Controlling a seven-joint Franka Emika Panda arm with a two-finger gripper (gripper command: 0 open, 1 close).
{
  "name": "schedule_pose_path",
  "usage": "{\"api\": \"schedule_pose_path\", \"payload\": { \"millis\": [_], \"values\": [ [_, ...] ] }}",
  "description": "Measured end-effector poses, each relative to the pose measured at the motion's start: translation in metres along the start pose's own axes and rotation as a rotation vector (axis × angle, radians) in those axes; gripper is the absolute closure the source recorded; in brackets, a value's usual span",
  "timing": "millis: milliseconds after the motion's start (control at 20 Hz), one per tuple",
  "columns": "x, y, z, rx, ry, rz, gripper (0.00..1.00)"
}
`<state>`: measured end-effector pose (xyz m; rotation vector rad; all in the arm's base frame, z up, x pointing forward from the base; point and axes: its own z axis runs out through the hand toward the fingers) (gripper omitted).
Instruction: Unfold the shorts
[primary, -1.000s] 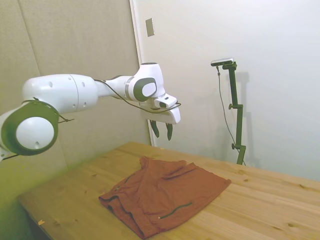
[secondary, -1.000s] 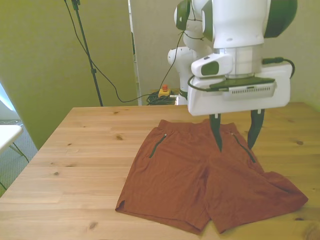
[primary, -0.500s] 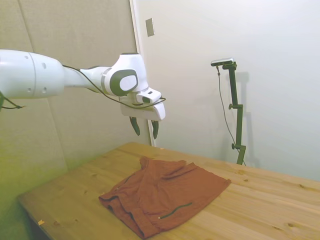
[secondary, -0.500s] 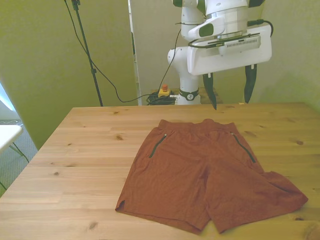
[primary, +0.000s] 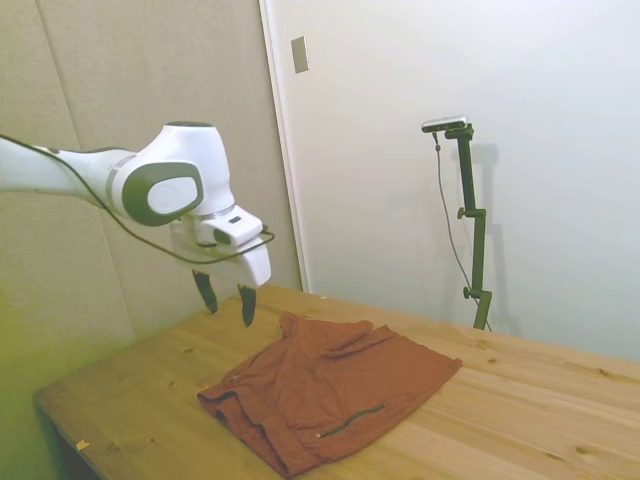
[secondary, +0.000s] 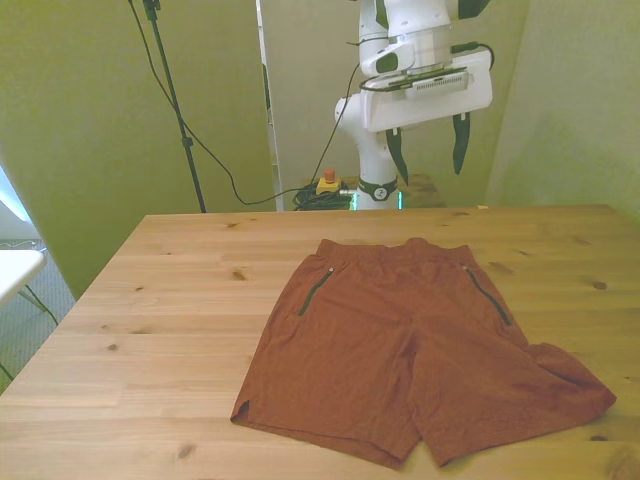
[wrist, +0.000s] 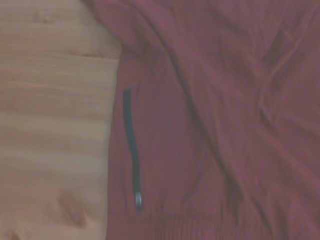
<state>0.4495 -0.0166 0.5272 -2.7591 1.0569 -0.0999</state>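
The rust-red shorts lie spread flat on the wooden table, both legs toward the near edge, waistband toward the far edge, a dark pocket zipper on each side. In the side view the shorts show a few folds and a raised waistband. My gripper hangs open and empty, high above the table's far edge, well clear of the cloth; in the side view the gripper is left of the shorts. The wrist view shows the shorts with one dark zipper beside bare wood.
A thin black pole with a cable stands behind the table at the front view's left. A small red button box sits on a wooden surface by the robot's base. Bare wood surrounds the shorts.
The arm has drawn back and away from above the shorts toward its base, fingers staying open. The shorts have not moved.
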Motion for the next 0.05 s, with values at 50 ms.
{"api": "schedule_pose_path", "payload": {
  "millis": [50],
  "values": [
    [-0.0118, 0.0134, 0.0087, -0.013, -0.013, 0.007, 0.00]
  ]
}}
